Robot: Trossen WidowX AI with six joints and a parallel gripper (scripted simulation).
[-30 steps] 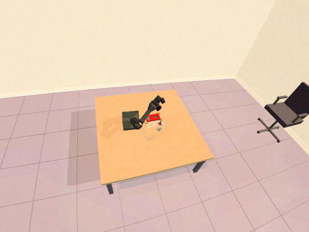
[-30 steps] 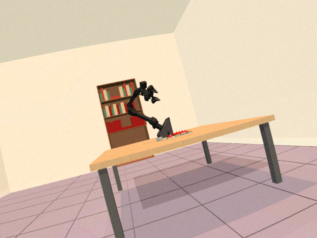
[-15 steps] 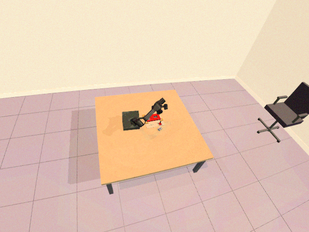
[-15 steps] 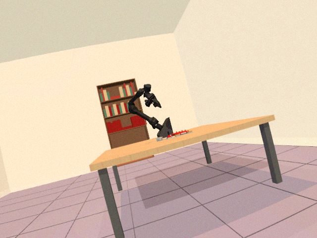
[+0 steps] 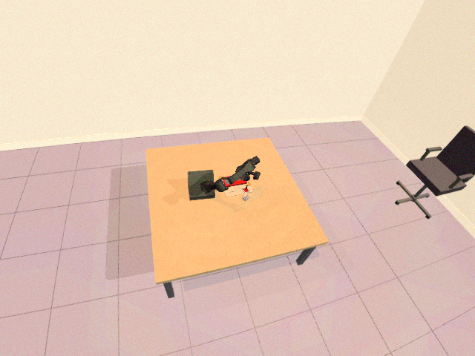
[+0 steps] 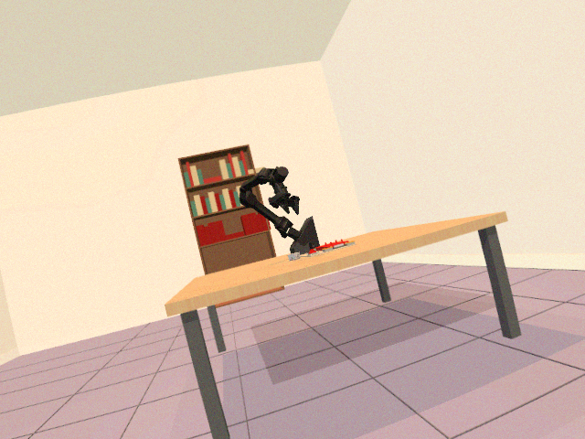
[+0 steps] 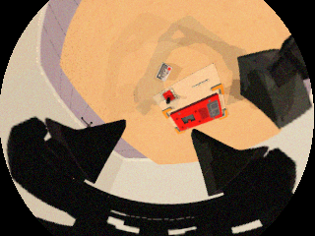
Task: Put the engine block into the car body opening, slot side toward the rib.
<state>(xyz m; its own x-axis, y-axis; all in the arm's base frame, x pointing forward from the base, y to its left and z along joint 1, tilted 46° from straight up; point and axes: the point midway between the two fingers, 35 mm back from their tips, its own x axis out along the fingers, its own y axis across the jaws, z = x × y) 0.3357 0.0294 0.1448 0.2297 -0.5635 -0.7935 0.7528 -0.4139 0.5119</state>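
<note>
A smooth, square wooden desk (image 5: 230, 237) on dark square legs carries the arm, whose matte black links rise from a thick, wedge-shaped dark grey base block (image 5: 194, 193). The gripper (image 6: 289, 204) hangs well above the desk with its jaws spread wide and nothing between them; in the wrist view the two fingers appear as blunt black wedges framing the parts below. The car body (image 7: 197, 113) is a glossy red rectangular piece lying flat on the desk beside a pale cream panel (image 7: 197, 83), just beside the base block. The engine block (image 7: 163, 71), a small grey block with a red mark, lies on the desk near the cream panel, apart from the car body and not in its opening.
</note>
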